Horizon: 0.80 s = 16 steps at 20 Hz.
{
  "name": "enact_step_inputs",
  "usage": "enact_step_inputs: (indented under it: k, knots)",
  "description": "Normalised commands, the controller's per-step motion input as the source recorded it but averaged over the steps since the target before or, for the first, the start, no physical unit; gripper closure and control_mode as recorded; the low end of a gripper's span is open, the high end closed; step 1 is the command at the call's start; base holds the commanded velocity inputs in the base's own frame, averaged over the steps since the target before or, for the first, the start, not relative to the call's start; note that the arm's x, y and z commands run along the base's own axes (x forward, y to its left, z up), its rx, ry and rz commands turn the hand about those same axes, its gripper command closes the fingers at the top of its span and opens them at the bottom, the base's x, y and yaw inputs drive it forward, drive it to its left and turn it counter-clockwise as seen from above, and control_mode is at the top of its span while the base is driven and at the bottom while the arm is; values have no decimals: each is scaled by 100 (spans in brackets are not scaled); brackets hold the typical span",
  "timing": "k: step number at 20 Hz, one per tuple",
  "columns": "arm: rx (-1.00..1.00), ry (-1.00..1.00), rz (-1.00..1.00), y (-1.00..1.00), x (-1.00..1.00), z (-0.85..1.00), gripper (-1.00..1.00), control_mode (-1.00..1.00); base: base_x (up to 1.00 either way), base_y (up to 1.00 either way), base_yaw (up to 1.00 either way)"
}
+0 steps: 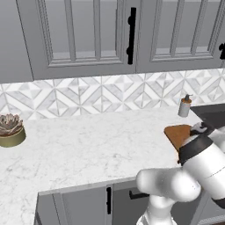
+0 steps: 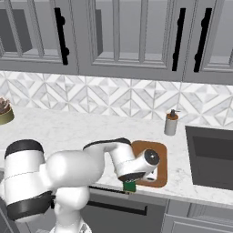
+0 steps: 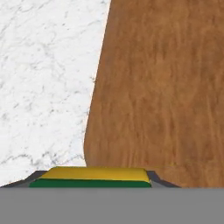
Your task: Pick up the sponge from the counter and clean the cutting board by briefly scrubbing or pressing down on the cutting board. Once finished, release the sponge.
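The green and yellow sponge sits between my fingertips, with my gripper shut on it. In the right base view the sponge shows as a green block under the hand, and the gripper is at the front left corner of the cutting board. The reddish-brown cutting board spreads close ahead of the sponge, with the white marble counter beside it. From the left base view, the cutting board is partly hidden by my arm.
A soap dispenser stands behind the board by the backsplash. A dark sink lies to the board's right. A potted succulent sits far left on the counter. Upper cabinets hang above.
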Motion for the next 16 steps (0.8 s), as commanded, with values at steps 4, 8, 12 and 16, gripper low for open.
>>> enact_step_inputs:
  k: [4,8,12,16]
  knots:
    - [-1,7,0,80,-1,8,100,-100,0,0,0]
    - [0,16,-1,37,53,100,100,-100,0,0,0]
    - [-5,4,0,70,80,54,100,-100,0,0,0]
    - [-4,0,0,98,75,-10,100,-100,0,0,0]
